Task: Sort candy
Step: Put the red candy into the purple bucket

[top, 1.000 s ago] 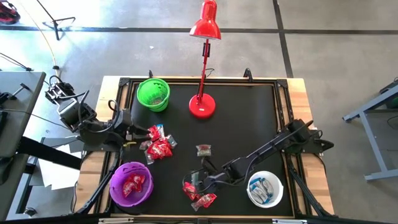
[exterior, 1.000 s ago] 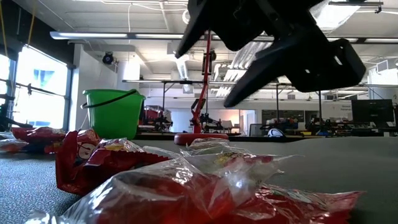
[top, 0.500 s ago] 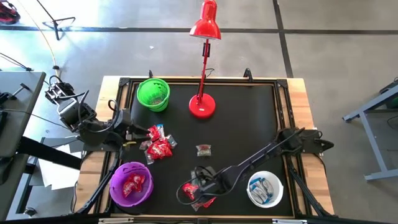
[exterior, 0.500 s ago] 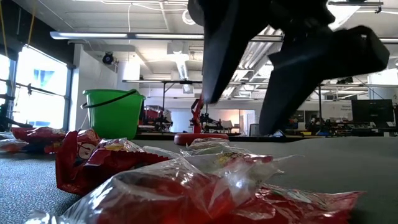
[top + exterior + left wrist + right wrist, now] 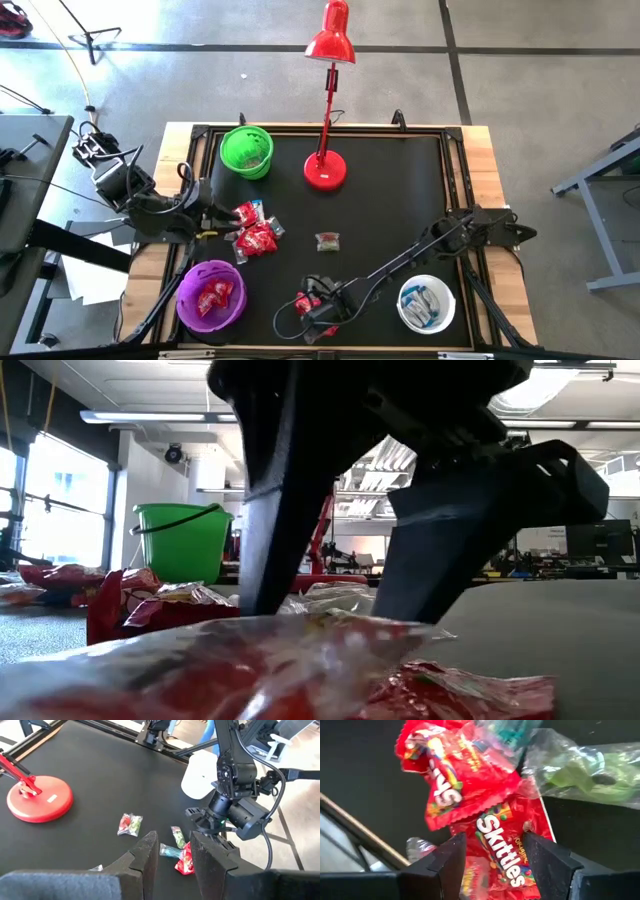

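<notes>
The right claw is lowered with its fingers spread wide over a small heap of red candy near the front edge of the table, one red packet lying between the fingers but not gripped. The left claw is held at the table's left side beside a second heap of candy, its fingers partly apart with nothing between them. A single packet with a clear wrapper is seen alone at mid-table, red sweets are gathered in the purple bowl and blue-and-white ones in the white bowl.

1. Three bowls: green bowl, purple bowl, white bowl.
2. One red lamp, just beside the green bowl.
3. Two candy piles: left pile nearer the lamp, front pile farther.
4. One lone sweet between the piles.
</notes>
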Available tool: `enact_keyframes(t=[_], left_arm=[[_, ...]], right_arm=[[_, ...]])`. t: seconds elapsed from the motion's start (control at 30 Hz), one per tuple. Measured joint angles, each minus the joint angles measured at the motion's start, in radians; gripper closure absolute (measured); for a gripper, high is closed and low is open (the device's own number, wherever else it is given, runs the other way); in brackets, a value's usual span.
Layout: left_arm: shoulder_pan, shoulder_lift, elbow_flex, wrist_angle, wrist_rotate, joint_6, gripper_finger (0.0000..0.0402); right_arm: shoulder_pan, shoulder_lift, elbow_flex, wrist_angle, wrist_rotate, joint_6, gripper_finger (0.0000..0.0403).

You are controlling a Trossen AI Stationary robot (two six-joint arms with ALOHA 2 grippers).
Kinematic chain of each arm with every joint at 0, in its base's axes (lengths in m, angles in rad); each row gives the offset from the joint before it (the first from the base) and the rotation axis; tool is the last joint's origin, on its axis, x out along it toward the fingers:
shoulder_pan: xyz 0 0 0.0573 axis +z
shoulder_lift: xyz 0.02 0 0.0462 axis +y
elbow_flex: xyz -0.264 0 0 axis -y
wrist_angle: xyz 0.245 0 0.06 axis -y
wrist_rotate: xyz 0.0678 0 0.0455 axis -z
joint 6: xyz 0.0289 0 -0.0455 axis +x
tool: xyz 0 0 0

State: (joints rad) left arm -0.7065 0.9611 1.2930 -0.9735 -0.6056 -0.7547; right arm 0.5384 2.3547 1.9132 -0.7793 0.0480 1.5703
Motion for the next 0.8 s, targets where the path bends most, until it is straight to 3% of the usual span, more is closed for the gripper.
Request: enact_keyframes(t=[0.2,0.57,0.8], left_arm=[[0.0,0.0,0.0,-0.003,0.027,0.03,0.0298],[0.0,0.0,0.0,-0.003,0.047,0.06,0.0298],[0.0,0.0,0.0,-0.003,0.047,0.06,0.0298]], right_arm=[[-0.002,-0.001,0.002,-0.152,0.082,0.028,0.0204],[-0.038,-0.002,0.0,-0.258,0.101,0.027,0.0208],[-0.051,-0.002,0.0,-0.291,0.094,0.027,0.0265]])
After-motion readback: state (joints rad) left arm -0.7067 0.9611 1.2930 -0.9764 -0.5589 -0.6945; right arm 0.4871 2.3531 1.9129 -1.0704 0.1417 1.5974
